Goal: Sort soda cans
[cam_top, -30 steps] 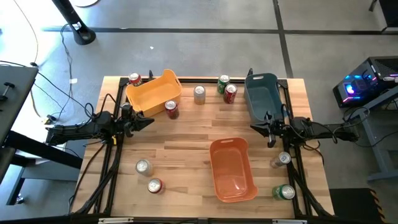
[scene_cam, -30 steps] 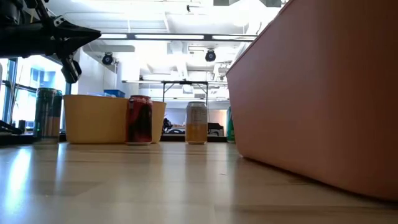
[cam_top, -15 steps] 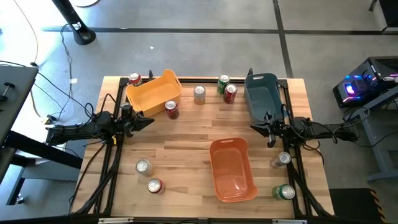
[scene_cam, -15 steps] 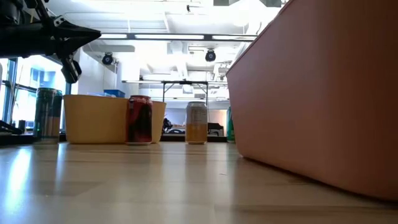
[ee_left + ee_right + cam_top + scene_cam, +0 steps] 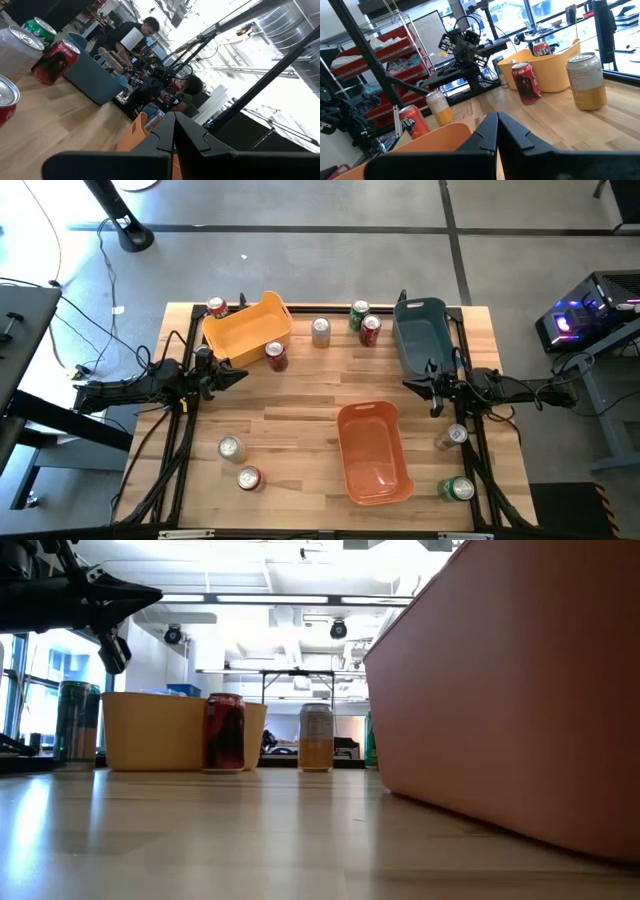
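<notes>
Nothing has moved since a second ago: your left tool [image 5: 240,374] and right tool [image 5: 410,385] stay clenched, empty, hovering at the tabletop's [image 5: 300,410] sides. The yellow bin [image 5: 245,330], teal bin [image 5: 420,330] and orange bin [image 5: 372,452] hold nothing. The soda cans [image 5: 276,356] stand scattered around them on the tabletop.

Both arms are slim, matte black jointed tubes (thin black cables trail beside them) ending in angular black two-finger grippers.
</notes>
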